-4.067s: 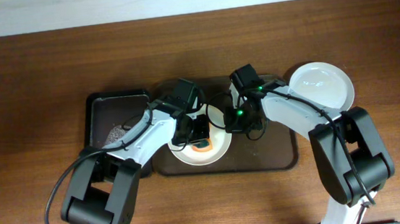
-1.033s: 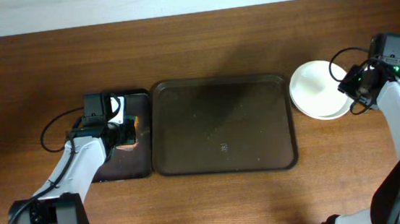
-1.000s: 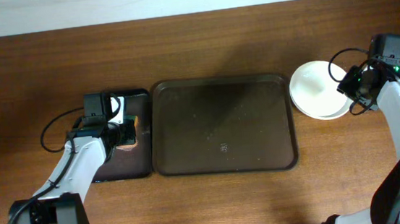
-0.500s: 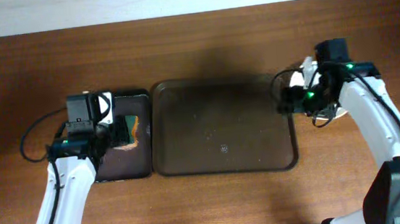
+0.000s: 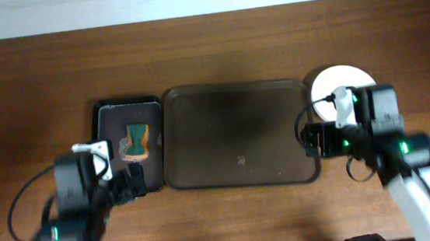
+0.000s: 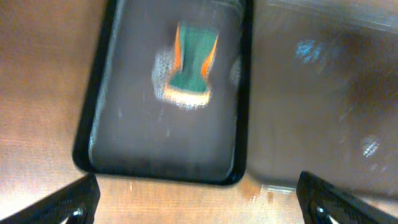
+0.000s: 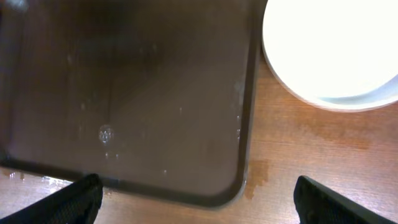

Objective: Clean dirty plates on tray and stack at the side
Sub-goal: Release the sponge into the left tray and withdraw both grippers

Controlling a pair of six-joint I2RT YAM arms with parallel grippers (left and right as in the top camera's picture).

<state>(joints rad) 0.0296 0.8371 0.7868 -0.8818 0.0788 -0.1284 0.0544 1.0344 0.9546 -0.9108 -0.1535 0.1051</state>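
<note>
The large dark brown tray lies mid-table with nothing on it, and it fills the left of the right wrist view. A stack of white plates sits on the table just right of the tray; in the right wrist view the plates show no red smears. My right gripper hangs open over the tray's front right corner, holding nothing; its fingertips stand wide apart. My left gripper is open and holds nothing, near the front edge of the black tray.
A green and orange sponge lies in the narrow black tray, also seen in the left wrist view. Small wet spots mark the wood by the brown tray's front corners. Both arms stand near the table's front edge.
Both grippers have opened wide and both arms have drawn back toward the front edge. The left one left the sponge in the black tray; the right one moved off the plate stack.
</note>
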